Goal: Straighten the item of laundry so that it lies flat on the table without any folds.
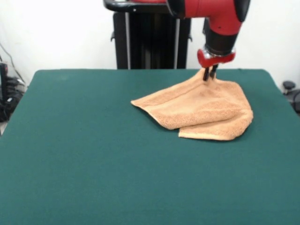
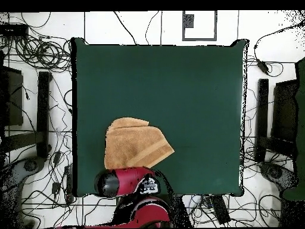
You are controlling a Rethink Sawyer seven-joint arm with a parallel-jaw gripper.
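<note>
Jaws (image 1: 209, 75) pinching folded towel (image 1: 201, 110) edge, table (image 1: 84, 154).

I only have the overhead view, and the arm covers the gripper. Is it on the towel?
Observer: Yes. In the front view the gripper is closed on the towel at its edge nearest the pedestal.
Operator: Is that edge lifted?
Observer: Slightly. The cloth rises to a small peak at the grip, and the rest lies on the table.
Operator: Any folds?
Observer: Yes, a doubled layer shows along the towel's camera-side edge.
</note>
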